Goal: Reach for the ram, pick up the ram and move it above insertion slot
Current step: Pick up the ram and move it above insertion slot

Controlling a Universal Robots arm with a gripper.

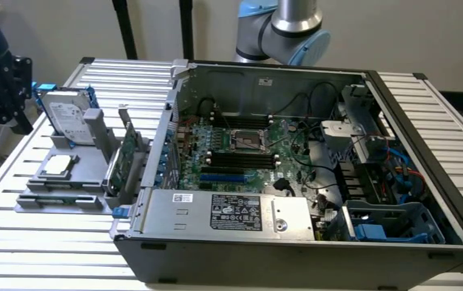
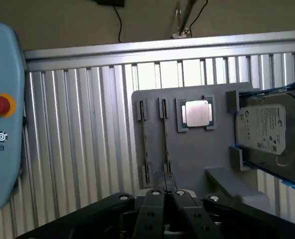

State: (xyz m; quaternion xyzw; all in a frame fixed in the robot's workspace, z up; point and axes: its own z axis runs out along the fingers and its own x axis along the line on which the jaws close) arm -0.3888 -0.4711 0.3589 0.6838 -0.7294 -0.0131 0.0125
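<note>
Two ram sticks stand on edge in the grey holder (image 2: 187, 149), seen as thin strips; one ram stick (image 2: 165, 142) lies straight ahead of my fingertips, the other ram stick (image 2: 143, 142) beside it. My gripper (image 2: 165, 192) hovers well above the holder, shut with nothing between its fingers. In the exterior view the holder (image 1: 61, 182) sits on the table to the left of the open computer case (image 1: 296, 182). The black memory slots (image 1: 239, 160) lie on the green motherboard above and below the processor socket (image 1: 245, 140).
On the holder also sit a processor chip (image 2: 196, 113), a hard drive (image 2: 269, 132) and a green expansion card (image 1: 122, 163). A teach pendant (image 2: 3, 114) lies on the slatted table (image 1: 45, 254). The arm's base (image 1: 292, 30) rises behind the case. Cables and drive cages crowd the case's right side.
</note>
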